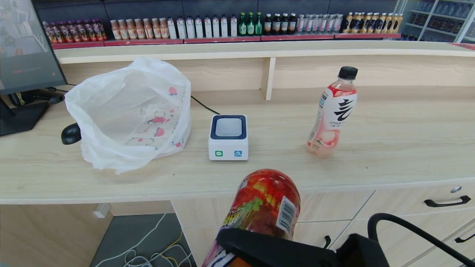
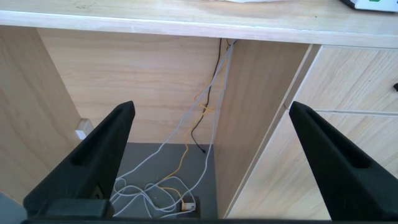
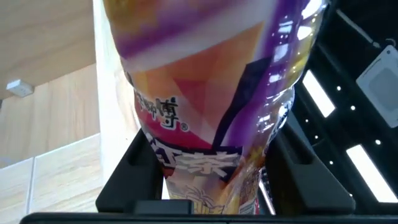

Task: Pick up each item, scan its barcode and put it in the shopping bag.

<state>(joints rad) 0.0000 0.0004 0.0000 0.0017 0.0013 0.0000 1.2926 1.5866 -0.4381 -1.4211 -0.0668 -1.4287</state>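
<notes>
My right gripper [image 1: 259,244] is shut on a colourful drink bottle [image 1: 265,205], held high in front of the counter edge with its base tilted up and its barcode showing on the right side. In the right wrist view the bottle [image 3: 211,124] sits between the black fingers [image 3: 134,174]. A white scanner box [image 1: 228,136] stands on the counter centre. To its left is the open white shopping bag [image 1: 130,111]. A pink peach drink bottle [image 1: 332,111] stands upright to the right. My left gripper [image 2: 211,155] is open in front of the counter with nothing between its fingers.
A monitor [image 1: 22,48] and a black handheld object [image 1: 71,133] sit at the counter's left. Shelves of bottles [image 1: 222,26] line the back. Drawers with black handles [image 1: 447,202] are under the counter at right. Loose cables [image 2: 180,168] hang in the open bay below.
</notes>
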